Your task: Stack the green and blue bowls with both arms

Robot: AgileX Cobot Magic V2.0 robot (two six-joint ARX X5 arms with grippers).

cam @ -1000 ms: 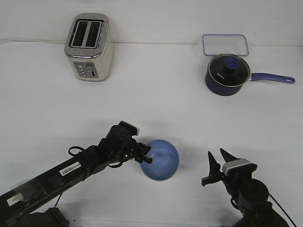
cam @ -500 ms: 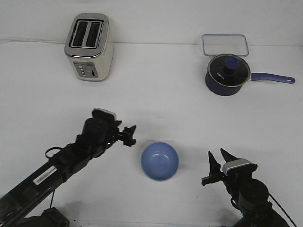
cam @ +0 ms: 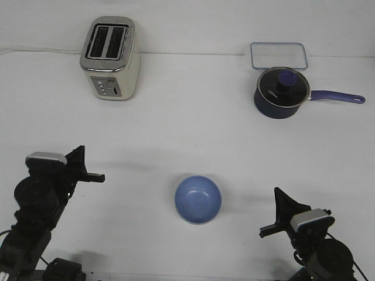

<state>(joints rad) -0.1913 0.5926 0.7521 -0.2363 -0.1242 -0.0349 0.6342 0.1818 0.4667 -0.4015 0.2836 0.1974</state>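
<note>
Blue bowl between both grippers; green one unseen
Left gripper and right gripper closed, empty; bowl likely light, rigid, smooth; pinch its rim.

Bowl sits between both tools, toaster behind.

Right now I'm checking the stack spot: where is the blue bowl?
In the front view, the blue bowl sits near the table's front edge, about midway between the left gripper and right gripper, touching neither.

A plain white counter is filling the view under even, soft light, meeting a white wall along its far edge. A thin white cord is running along the far-left edge.
</note>
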